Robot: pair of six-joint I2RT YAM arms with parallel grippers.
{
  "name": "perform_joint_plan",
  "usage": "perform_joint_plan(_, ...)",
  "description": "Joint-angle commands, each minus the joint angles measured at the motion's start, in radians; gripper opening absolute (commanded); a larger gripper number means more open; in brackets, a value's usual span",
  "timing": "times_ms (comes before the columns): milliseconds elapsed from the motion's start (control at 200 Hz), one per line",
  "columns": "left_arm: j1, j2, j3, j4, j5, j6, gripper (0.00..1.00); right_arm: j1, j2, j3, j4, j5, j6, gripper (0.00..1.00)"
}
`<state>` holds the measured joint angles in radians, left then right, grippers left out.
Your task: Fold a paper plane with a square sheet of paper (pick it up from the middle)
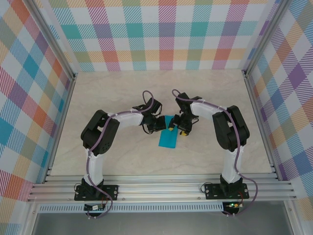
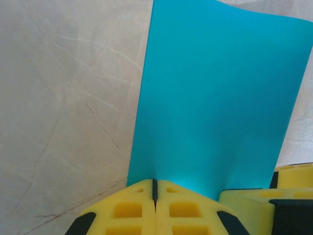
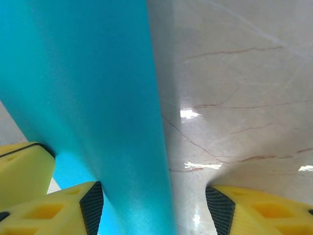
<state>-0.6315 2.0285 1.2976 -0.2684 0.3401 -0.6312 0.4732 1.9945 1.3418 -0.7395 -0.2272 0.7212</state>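
The teal-blue square sheet of paper (image 1: 167, 140) is resting on the table between the two arms, bowed into a narrow strip. In the left wrist view the paper (image 2: 215, 98) rises from the tips of my left gripper (image 2: 155, 182), whose yellow fingers are pressed together on its edge. My left gripper (image 1: 167, 127) sits at the sheet's upper left. My right gripper (image 1: 180, 130) is at the upper right. In the right wrist view my right gripper (image 3: 155, 193) stands open, and a rounded ridge of paper (image 3: 98, 98) runs between its fingers, close to the left finger (image 3: 73, 205). The paper plane is out of view.
The pale marble tabletop (image 1: 122, 98) spreads around the arms, bounded by aluminium rails (image 1: 161, 186) and checked walls (image 1: 166, 34). One yellow finger of the right gripper (image 2: 264, 205) shows beside the left one.
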Motion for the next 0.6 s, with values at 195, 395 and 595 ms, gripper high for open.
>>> perform_joint_plan(195,-0.013,0.017,-0.058,-0.019,-0.015,0.024,0.0,-0.033,-0.11,-0.042,0.071,0.022,-0.052,0.67)
perform_joint_plan(395,-0.013,0.019,-0.058,-0.018,-0.014,0.024,0.0,-0.079,-0.288,-0.211,0.297,-0.134,-0.037,0.42)
perform_joint_plan(595,-0.013,0.019,-0.058,-0.017,-0.014,0.025,0.0,-0.077,-0.28,-0.316,0.536,-0.336,0.033,0.11)
